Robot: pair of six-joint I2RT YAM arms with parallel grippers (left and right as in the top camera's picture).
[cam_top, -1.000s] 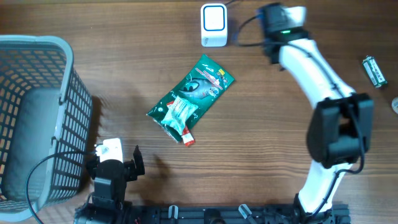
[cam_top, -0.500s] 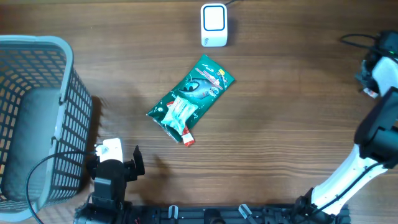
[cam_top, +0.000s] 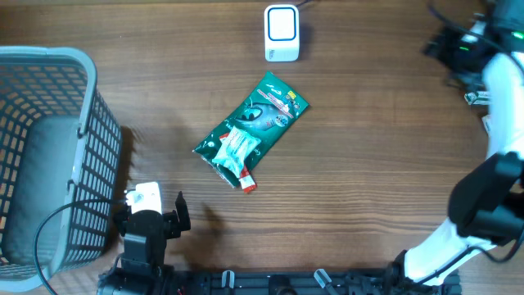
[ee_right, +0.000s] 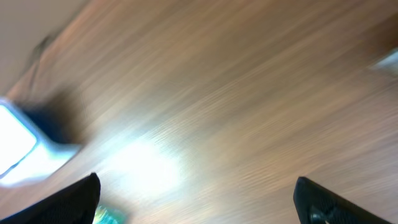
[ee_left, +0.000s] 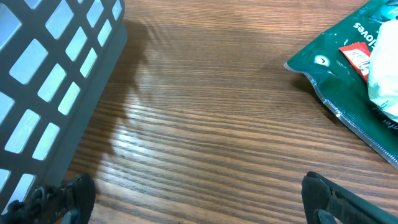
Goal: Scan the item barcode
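Stretching out, right fingers [ee_right: 320, 202] spread.

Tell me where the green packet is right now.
In the overhead view the green packet lies flat mid-frame, below the white barcode scanner and to the right of the grey basket, touching neither.

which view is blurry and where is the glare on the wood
Right wrist: smeared by motion blur all over, the white scanner a soft blob, a bright glare patch on the table. Left wrist: sharp, faint sheen on the wood beside the basket. Overhead: sharp and evenly lit, green packet crisp.
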